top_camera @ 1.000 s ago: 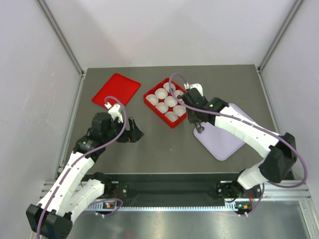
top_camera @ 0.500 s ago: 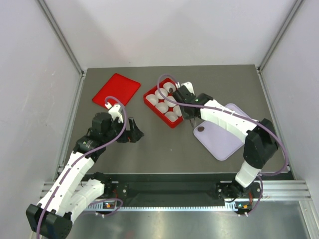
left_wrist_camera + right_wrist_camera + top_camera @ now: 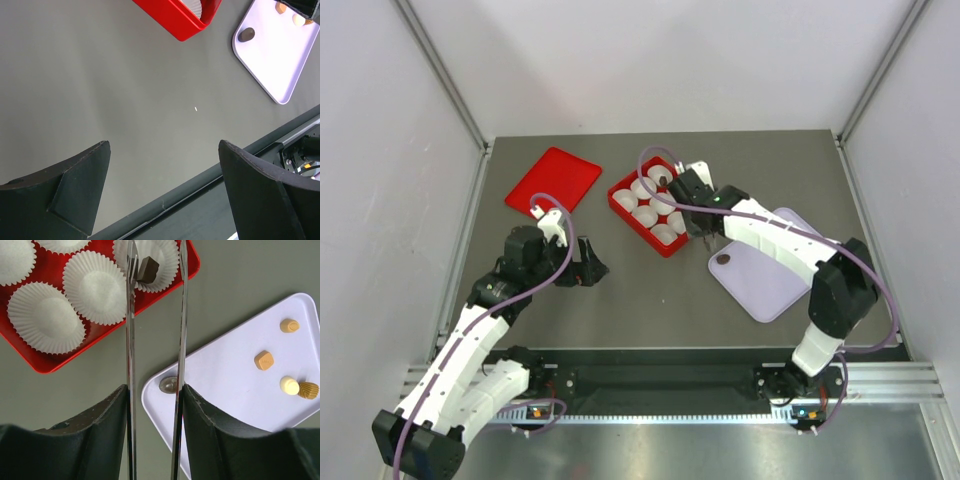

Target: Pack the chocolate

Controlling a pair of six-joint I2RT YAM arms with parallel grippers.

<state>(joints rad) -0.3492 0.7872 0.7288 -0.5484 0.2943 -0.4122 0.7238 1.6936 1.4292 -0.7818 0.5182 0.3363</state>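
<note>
My right gripper (image 3: 155, 387) is shut on metal tweezers (image 3: 131, 340), whose tips reach over the red box (image 3: 37, 364) of white paper cups. The tweezer arms stand apart. One dark chocolate (image 3: 148, 268) lies in a corner cup between them, beside the left arm. Several more chocolates lie on the purple tray (image 3: 235, 390): a dark round one (image 3: 168, 384) and tan ones (image 3: 264, 360). In the top view the right gripper (image 3: 705, 222) hangs over the box's right side. My left gripper (image 3: 164, 145) is open and empty, raised over bare table (image 3: 592, 270).
A flat red lid (image 3: 553, 180) lies at the back left. The purple tray (image 3: 770, 275) sits right of the red box (image 3: 625, 205). The table's front rail (image 3: 200, 190) runs just below my left fingers.
My right arm swung from the purple tray to the red box. The tweezer arms have spread, and the dark chocolate now rests in the cup. The left arm stayed still.
</note>
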